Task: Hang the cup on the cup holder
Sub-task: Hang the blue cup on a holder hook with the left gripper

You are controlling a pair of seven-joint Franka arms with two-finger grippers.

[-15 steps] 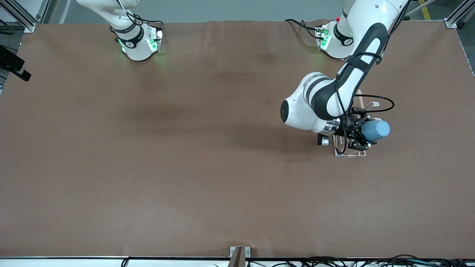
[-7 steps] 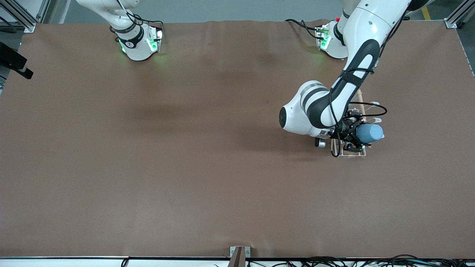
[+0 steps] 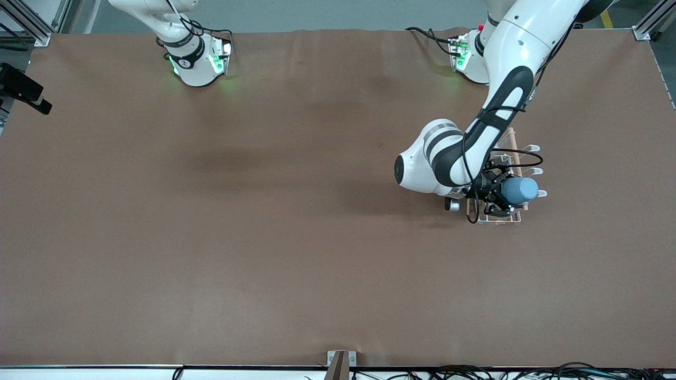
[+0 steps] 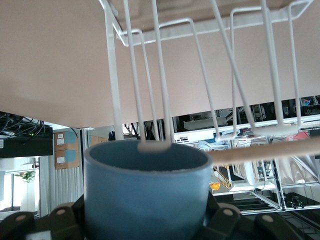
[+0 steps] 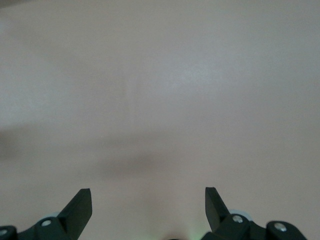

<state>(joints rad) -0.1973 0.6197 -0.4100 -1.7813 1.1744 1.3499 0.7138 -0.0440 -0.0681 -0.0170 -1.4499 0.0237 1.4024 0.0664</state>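
Front view: the left arm reaches down from its base to the rack [image 3: 520,158] at the left arm's end of the worktop [image 3: 264,237]. The left pincer [image 3: 499,192] is clamped on the cup [image 3: 520,190], which is upside down in the air over the rack's part nearer the camera, its closed bottom pointing up. White pegs with looped tips stick out beside the cup, and the wooden rod [image 3: 511,138] shows past the arm. The right arm waits near its base; the right pincer is at the far left edge of this view.

Left wrist view: the cup [image 4: 147,195] fills the lower part, gripped between the dark fingers [image 4: 227,220] on both sides. Its open rim faces the rack [image 4: 210,75], and one looped peg tip [image 4: 154,146] sits right at the rim (touching or just inside, can't tell). White wire bars run across the brown worktop [image 4: 55,65]; the wooden rod [image 4: 270,151] crosses beside the cup.

Right wrist view: the right pincer [image 5: 148,207] hangs over the bare brown worktop [image 5: 160,90], its two dark fingers [image 5: 80,206] wide apart, nothing between them.
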